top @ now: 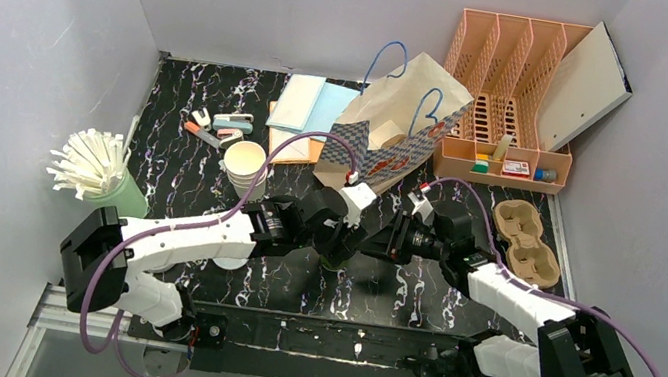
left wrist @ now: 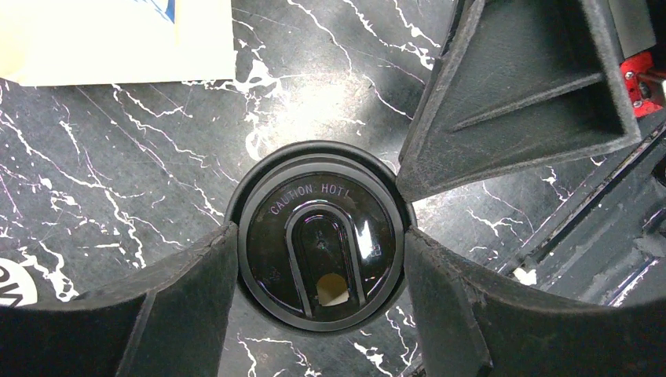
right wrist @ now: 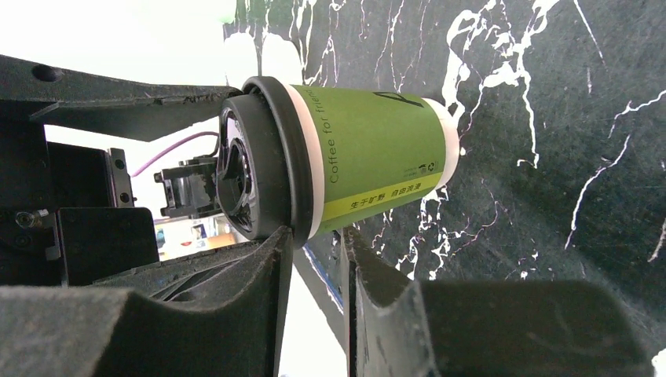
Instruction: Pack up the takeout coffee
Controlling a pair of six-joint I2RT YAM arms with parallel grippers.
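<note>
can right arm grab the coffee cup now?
Probably not yet. The left gripper clamps only the lid, so the green wall of the takeout coffee lies bare toward the right gripper, but those jaws stand narrower than the cup and must open first.

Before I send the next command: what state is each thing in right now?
takeout coffee: upright, lid on.
left end effector: closed around the lid.
right end effector: nearly closed beside the lid rim, grip unclear.
paper bag: standing, mouth open.
pulp cup tray: both wells empty.
</note>
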